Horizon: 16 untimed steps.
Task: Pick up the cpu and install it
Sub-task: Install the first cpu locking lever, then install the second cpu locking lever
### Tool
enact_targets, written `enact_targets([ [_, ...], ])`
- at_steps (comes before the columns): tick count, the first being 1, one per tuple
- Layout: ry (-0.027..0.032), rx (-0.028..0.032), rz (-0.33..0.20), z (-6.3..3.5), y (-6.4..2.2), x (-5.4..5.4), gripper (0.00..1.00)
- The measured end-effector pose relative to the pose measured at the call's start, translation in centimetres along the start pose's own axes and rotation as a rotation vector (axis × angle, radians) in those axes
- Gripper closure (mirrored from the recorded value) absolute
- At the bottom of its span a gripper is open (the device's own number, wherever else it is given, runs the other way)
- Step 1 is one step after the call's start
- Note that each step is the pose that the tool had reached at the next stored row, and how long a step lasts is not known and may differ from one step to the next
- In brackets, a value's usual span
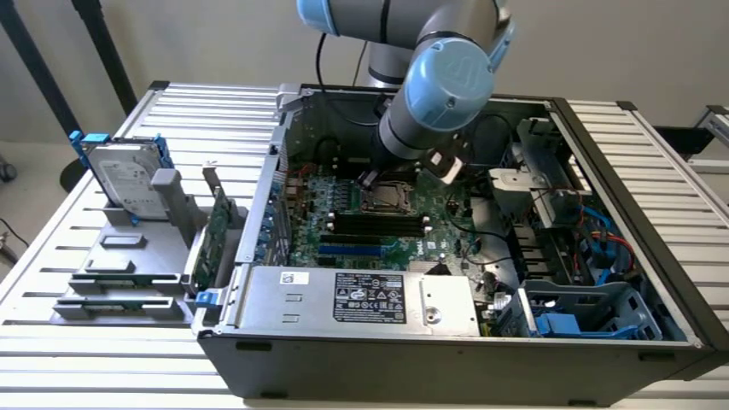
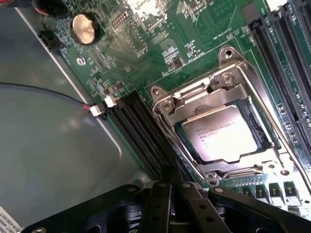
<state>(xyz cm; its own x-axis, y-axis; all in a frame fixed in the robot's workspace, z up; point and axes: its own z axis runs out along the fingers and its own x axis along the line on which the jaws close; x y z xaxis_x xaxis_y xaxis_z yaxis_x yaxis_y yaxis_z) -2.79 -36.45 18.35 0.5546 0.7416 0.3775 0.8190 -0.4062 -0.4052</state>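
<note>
Cpu (image 2: 224,136): flat square chip, dull silver top, faint printed text, seated in metal-framed socket (image 2: 214,92) mid-motherboard (image 2: 194,29). Gripper (image 2: 176,204) just beside, fingers clenched, empty.

- The computer case (image 1: 456,359) lay open on the slatted table (image 1: 68,359), the motherboard (image 1: 341,239) inside it.
- The cpu (image 2: 224,137) sat in its socket (image 2: 165,104) on the motherboard.
- The gripper (image 1: 374,178) hung just over that socket.
- The hard drive (image 1: 123,179) stood in a rack (image 1: 119,282) towards the exterior view's left, outside the case.
- A circuit card (image 1: 205,248) stood between rack and case.
</note>
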Motion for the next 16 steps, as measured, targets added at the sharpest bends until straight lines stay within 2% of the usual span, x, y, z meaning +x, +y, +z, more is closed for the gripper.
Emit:
enact_targets([
  [3, 0.0031, 0.0037, -0.003, 0.15, -0.39, -0.16, 0.89],
  [7, 0.0042, 0.0067, -0.006, 0.31, -0.68, -0.21, 0.89],
  [16, 0.0041, 0.0075, -0.006, 0.31, -0.69, -0.21, 0.89],
])
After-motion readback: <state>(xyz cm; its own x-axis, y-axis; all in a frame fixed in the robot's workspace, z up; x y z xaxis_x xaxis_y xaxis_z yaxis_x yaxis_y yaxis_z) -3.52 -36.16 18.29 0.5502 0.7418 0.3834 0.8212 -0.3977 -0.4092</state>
